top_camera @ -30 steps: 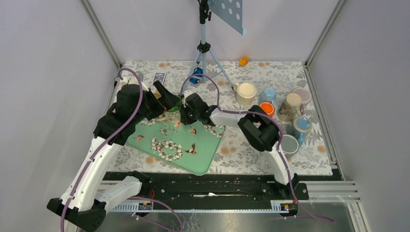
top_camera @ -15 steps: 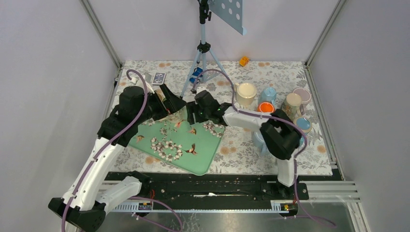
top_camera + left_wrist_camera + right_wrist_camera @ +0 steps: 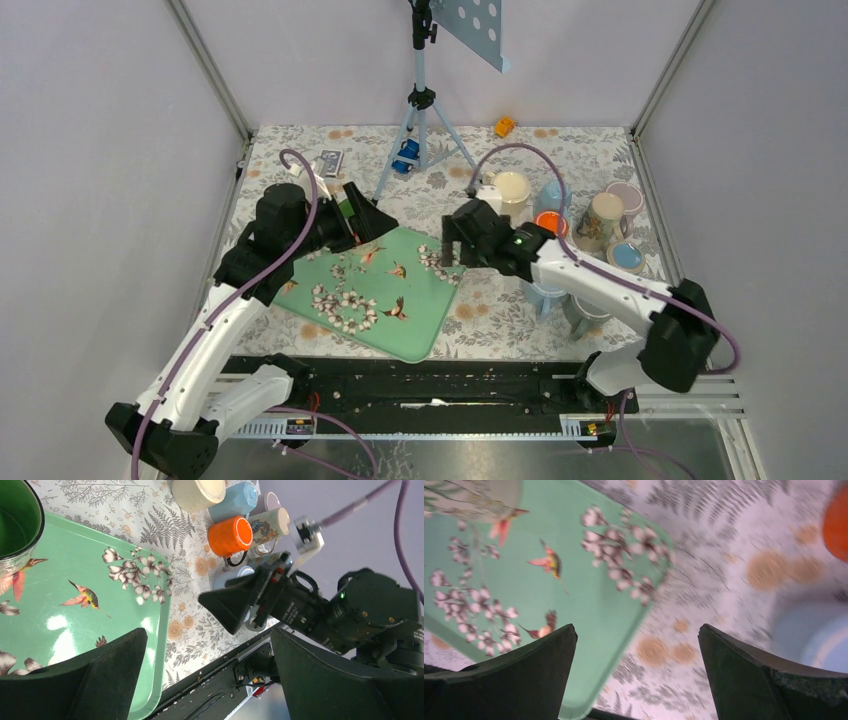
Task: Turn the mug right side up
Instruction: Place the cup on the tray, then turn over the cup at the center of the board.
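The mug (image 3: pixel 15 525) has a flowered outside and a green inside. It stands with its mouth up on the far left corner of the green tray (image 3: pixel 400 310). In the right wrist view only the mug's wall (image 3: pixel 479 500) shows, at the top left. From above the mug is mostly hidden under my left gripper (image 3: pixel 372 216). That left gripper (image 3: pixel 207 645) is open and holds nothing, with the mug just off to its side. My right gripper (image 3: pixel 450 248) is open and empty over the tray's right edge, well clear of the mug. Its view (image 3: pixel 636 635) is blurred.
A cluster of mugs stands at the back right: cream (image 3: pixel 510 190), orange (image 3: pixel 550 222), pale blue (image 3: pixel 626 258) and a patterned one (image 3: pixel 600 220). A blue tripod (image 3: pixel 420 100) stands at the back middle. An orange toy (image 3: pixel 505 126) and a small card (image 3: pixel 328 160) lie near the back edge.
My right gripper has opened, let go of the mug and drawn back to the right off the tray's corner. The left gripper stayed open and shifted slightly right.
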Motion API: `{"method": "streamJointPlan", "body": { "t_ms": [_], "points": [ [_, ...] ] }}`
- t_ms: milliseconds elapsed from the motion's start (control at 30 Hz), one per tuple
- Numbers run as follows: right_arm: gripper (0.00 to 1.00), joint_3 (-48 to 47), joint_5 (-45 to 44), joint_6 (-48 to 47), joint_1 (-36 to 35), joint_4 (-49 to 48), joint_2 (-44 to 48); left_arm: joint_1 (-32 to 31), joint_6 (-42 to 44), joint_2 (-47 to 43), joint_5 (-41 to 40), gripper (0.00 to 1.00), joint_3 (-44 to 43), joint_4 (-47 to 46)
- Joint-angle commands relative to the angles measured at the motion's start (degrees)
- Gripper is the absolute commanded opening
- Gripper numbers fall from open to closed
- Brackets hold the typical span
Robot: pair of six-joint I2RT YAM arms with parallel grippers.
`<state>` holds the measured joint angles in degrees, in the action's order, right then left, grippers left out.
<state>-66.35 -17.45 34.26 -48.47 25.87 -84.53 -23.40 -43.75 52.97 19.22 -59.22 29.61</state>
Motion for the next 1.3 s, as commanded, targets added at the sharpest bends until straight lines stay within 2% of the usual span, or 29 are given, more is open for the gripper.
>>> {"method": "streamJointPlan", "body": {
  "t_ms": [0,267,533,733,900,1000,1133,1267],
  "points": [
    [1.0,4.9,-8.16,9.61,0.37,13.03,9.12,0.19,1.02,-0.08,1.66,0.99,-0.16,-4.85],
    [1.0,10.66,-13.2,19.3,0.41,27.61,20.87,0.19,0.78,0.83,1.49,0.99,-0.07,-5.29],
    [1.0,15.85,-15.28,26.76,0.38,33.26,25.8,0.19,0.9,1.67,1.61,0.99,0.01,-5.37],
    [1.0,22.11,-15.94,29.22,0.38,28.6,27.3,0.22,0.77,2.27,1.92,0.99,0.34,-5.61],
    [0.98,26.43,-20.09,31.04,0.51,23.58,26.02,0.2,1.01,2.38,2.29,0.99,0.52,-5.3],
    [0.91,29.44,-20.71,28.06,1.61,16.07,25.85,0.19,1.12,2.53,2.55,0.99,0.4,-5.02],
    [0.78,32.82,-17.26,22.58,6.94,7.81,24.78,0.24,1.34,2.3,2.48,0.99,0.01,-4.18],
    [0.67,32.8,-16.64,20.49,8.04,5.27,22.95,0.15,1.47,1.58,1.9,0.99,-0.09,-3.32]
  ]
}}
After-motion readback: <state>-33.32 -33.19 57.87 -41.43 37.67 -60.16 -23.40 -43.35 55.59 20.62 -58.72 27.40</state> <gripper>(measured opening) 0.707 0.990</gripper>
